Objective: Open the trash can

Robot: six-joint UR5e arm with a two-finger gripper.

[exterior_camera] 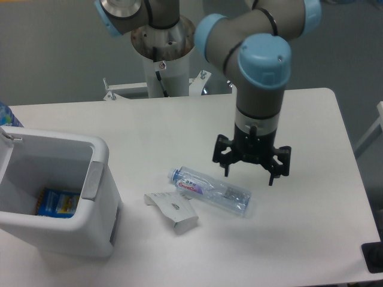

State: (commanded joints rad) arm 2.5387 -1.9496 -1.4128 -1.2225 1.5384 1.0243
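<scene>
White trash can (pixel 54 197) open, left edge | end effector (pixel 251 174) spread wide, empty, mid-table

White table (pixel 299 119) — trash can (pixel 54 227), bottle (pixel 209 190), folded cardboard (pixel 173 212) on it.

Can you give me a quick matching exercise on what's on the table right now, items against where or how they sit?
Items:
1. trash can
2. bottle
3. cardboard piece
4. gripper

States:
A. lying on its side mid-table
B. open and empty, above the table right of the bottle
C. left side, open at the top, a blue item inside
D. folded, white, between bin and bottle

Pairs: 1-C, 2-A, 3-D, 4-B
</scene>
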